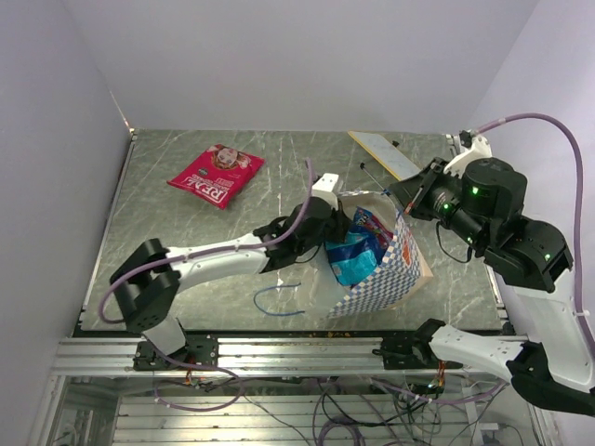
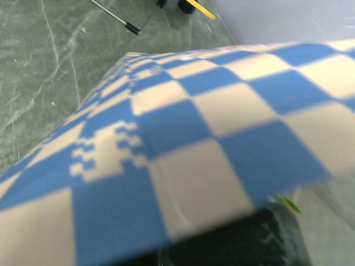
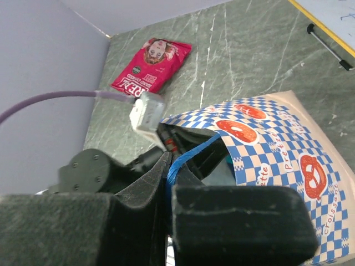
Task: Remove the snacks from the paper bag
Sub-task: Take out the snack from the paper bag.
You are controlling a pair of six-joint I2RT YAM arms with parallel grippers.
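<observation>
The blue-and-white checkered paper bag [image 1: 390, 279] stands tilted at centre right, mouth facing up. My left gripper [image 1: 342, 230] reaches into that mouth; its fingertips are hidden beside a blue snack packet [image 1: 356, 255] and a multicoloured one [image 1: 374, 221]. It is shut, and I cannot tell what it holds. The left wrist view is filled by blurred checkered bag paper [image 2: 194, 127]. My right gripper [image 3: 169, 166] is shut on the bag's blue string handle [image 3: 191, 152] and holds the upper edge up. A red-pink snack packet [image 1: 216, 174] lies on the table at the far left.
A flat tan card strip [image 1: 386, 153] lies at the back, behind the right gripper. A loose loop of blue string [image 1: 277, 302] rests on the table to the left of the bag. Walls enclose the table on the left, back and right.
</observation>
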